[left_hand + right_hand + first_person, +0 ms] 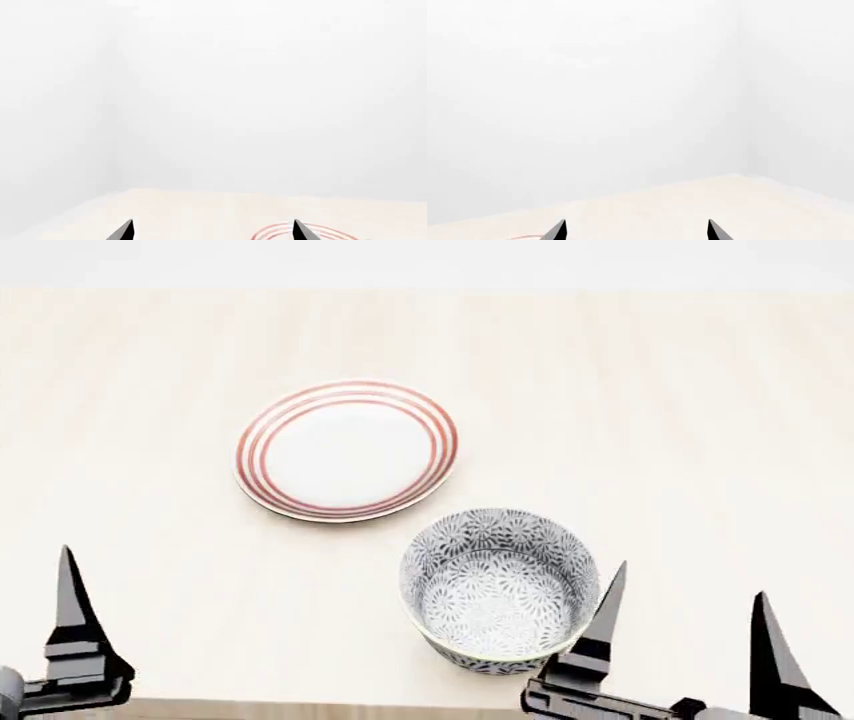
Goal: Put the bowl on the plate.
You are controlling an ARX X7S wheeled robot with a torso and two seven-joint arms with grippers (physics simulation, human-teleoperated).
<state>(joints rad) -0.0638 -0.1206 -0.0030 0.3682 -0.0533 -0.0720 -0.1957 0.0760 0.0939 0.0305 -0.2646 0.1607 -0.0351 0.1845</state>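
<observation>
Scene: A patterned bowl [501, 588] and a red-ringed plate [347, 449] sit on a pale wooden table [694, 420], seen from the robot's head camera, with both arms low at the near edge.

Bowl position: Upright on the table, near the front edge, just beside the plate and diagonally nearer the robot; the two rims look close but apart.

Plate position: Flat on the table, farther back and toward the robot's left, nothing on it.

Right gripper [687, 625]: Fingers spread wide, holding nothing; one fingertip stands just beside the bowl's rim in the head view, though how high it hangs cannot be told.

Left gripper [210, 231]: Spread wide and holding nothing, as its wrist view shows two separated tips; only one finger shows in the head view.

Risk, rim grasp: The bowl is deep and glazed, so a pinch on its thin wall could likely slip or tip it.

Risk, knock: A careless approach may shove the bowl off the near edge or into the plate.

Risk, placement: Set down off-centre, it could rock on the plate's raised rim.

Bowl looks: Round, deep, grey-and-white floral inside and out, pale rim.
</observation>
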